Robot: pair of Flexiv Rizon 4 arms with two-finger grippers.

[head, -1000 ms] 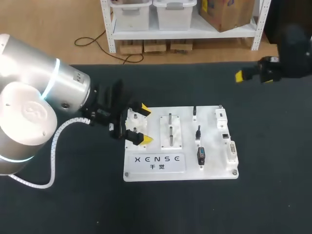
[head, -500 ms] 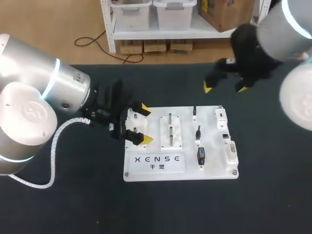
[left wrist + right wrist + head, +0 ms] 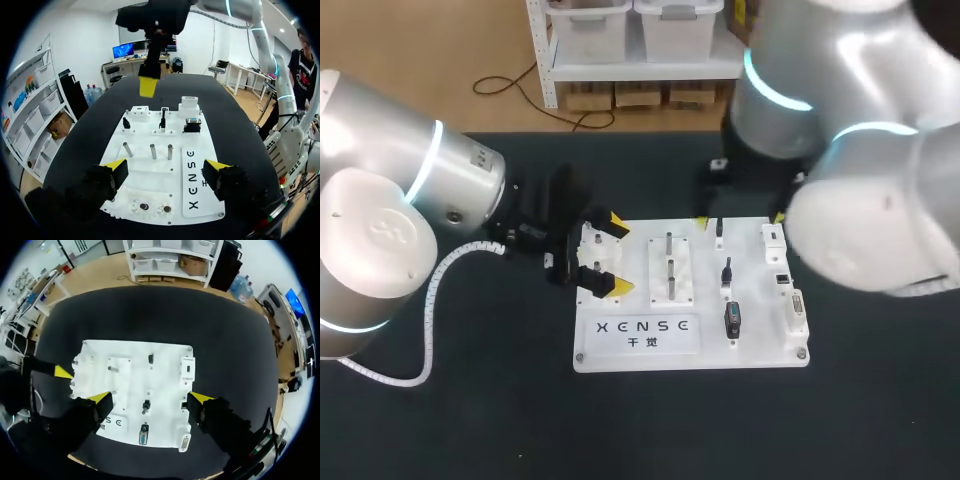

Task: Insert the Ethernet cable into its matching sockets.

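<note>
Left hand (image 3: pixel 165 166) wide open, empty, straddling board (image 3: pixel 160 135) edge. Right hand (image 3: pixel 150 397) wide open, empty, above board on desk (image 3: pixel 470 400).

You'll find the only print on the white board (image 3: pixel 705 292): a line of dark capitals, two small characters beneath, on its nameplate (image 3: pixel 638 334) by the front-left corner

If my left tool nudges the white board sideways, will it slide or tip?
It will probably slide rather than tip: the white board lies flat and wide on the table. It looks like a stiff plate, so it should move as one piece, upright pegs included.
</note>
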